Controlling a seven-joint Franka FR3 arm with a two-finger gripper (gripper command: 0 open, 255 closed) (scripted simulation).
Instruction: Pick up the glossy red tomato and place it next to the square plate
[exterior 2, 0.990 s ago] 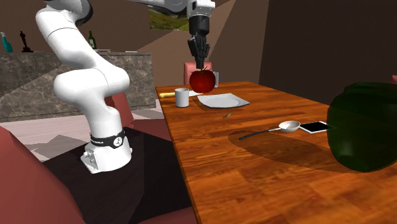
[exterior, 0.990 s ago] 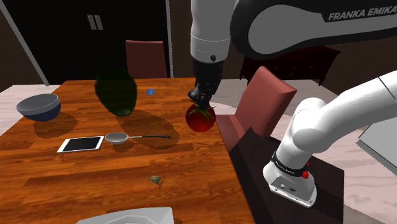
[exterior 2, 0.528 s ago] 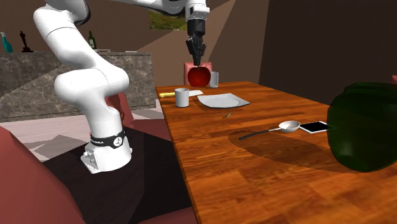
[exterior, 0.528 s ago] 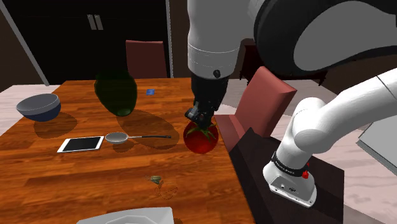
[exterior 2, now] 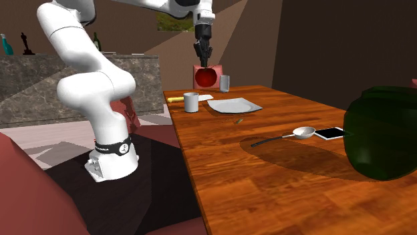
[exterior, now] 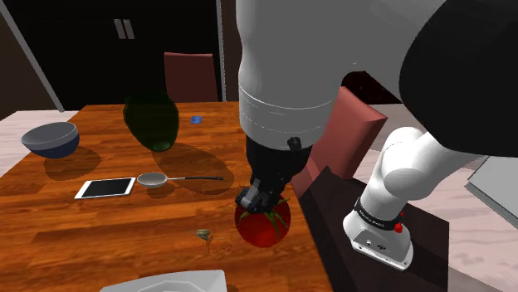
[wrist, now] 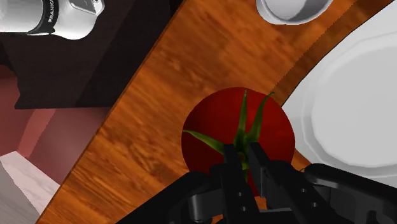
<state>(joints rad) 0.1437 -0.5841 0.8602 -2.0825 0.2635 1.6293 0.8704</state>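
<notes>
My gripper (exterior: 256,199) is shut on the green stalk of a glossy red tomato (exterior: 262,224), which hangs under it above the wooden table (exterior: 100,224), close to the table's edge on the stand's side. In the wrist view the black fingertips (wrist: 234,160) pinch the stalk on top of the tomato (wrist: 216,124). The white square plate (wrist: 356,108) lies just beside the tomato. In the second exterior view the gripper (exterior 2: 200,59) holds the tomato (exterior 2: 205,77) up over the table's far end, behind the plate (exterior 2: 232,105).
A white cup (exterior 2: 191,102) and a glass (exterior 2: 224,83) stand by the plate. A dark green vase (exterior: 152,120), a blue bowl (exterior: 50,138), a phone (exterior: 105,187) and a spoon (exterior: 166,177) are also on the table. Red chairs (exterior: 340,137) stand along its edge.
The gripper has carried the tomato along the table's edge toward the plate, nearer to the shoulder camera. Its grip on the stalk has stayed shut.
</notes>
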